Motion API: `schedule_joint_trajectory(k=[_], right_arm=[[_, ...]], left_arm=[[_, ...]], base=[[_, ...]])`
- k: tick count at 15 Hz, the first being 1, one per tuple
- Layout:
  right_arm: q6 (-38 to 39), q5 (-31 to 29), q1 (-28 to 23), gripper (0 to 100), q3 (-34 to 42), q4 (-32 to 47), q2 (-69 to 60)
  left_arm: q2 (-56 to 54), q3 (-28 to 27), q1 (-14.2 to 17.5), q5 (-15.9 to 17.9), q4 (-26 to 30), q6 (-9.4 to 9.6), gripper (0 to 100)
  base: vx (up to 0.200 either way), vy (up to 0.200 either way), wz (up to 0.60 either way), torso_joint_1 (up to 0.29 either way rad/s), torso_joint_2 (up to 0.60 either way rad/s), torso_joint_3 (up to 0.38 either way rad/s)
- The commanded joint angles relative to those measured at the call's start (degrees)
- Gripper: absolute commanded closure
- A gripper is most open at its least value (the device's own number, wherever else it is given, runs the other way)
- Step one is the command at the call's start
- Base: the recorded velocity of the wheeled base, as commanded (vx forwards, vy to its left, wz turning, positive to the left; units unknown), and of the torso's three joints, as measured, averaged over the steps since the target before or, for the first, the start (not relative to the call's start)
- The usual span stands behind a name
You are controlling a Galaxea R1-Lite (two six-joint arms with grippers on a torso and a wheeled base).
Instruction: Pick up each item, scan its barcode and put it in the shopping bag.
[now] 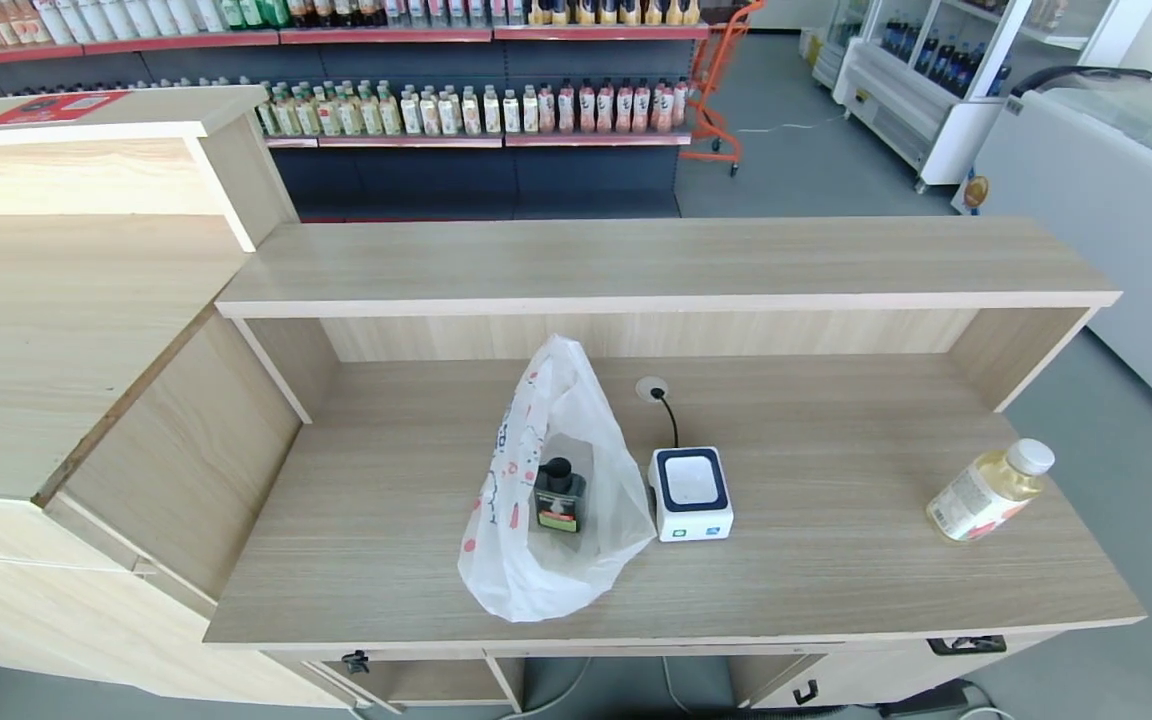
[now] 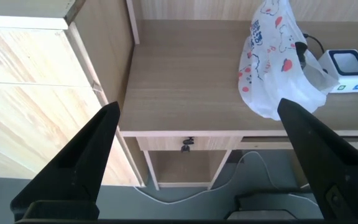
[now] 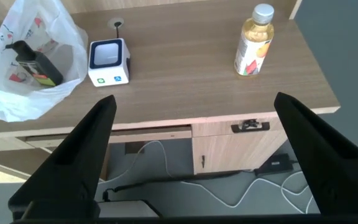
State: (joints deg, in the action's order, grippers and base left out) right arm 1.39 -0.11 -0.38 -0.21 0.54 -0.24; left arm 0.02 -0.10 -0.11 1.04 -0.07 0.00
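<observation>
Checkout table (image 1: 836, 570) with the task's items, seen from the head and both wrists. The shopping bag (image 1: 511, 560), a translucent white plastic bag with red print, sat near the middle of the table with its mouth open upward and its handles rising toward the back panel. Inside it was a dark bottle (image 1: 560, 500) with its black cap uppermost. Its long axis ran roughly vertical, though whether it stood straight or leaned on the bag wall could not be told.

Just to the right of the bag, touching or nearly touching its edge, stood the scanner (image 1: 691, 492), a white box with its dark-framed window facing up. A black cable (image 1: 671, 420) ran from its rear to a round grommet (image 1: 651, 388) in the table.

Well apart, near the table's right front corner, a juice bottle (image 1: 986, 490) with yellow contents stood upright, long axis vertical and white cap on top.

The left tool (image 2: 194, 168) hung in front of the table's left front edge, its two dark fingers (image 2: 73, 168) spread wide and holding nothing. The right tool (image 3: 194, 162) hung in front of the table's front edge, near a keyed drawer front (image 3: 247, 127). It was likewise spread wide and empty, apart from the juice bottle.
</observation>
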Motion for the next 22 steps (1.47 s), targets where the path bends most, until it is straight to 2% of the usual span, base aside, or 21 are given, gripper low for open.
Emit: schedule_joint_trajectory(k=[1, 22], right_arm=[[0.02, 0.02, 0.11, 0, 0.03, -0.01, 0.24], [0.19, 0.02, 0.11, 0, -0.06, 0.08, 0.24]], left_arm=[[-0.02, 0.01, 0.11, 0.02, -0.01, 0.0, 0], [-0.02, 0.01, 0.11, 0.02, -0.01, 0.18, 0]], base=[[0.0, -0.2, 0.0, 0.007, 0.0, 0.002], [0.0, -0.2, 0.0, 0.004, 0.0, 0.003]])
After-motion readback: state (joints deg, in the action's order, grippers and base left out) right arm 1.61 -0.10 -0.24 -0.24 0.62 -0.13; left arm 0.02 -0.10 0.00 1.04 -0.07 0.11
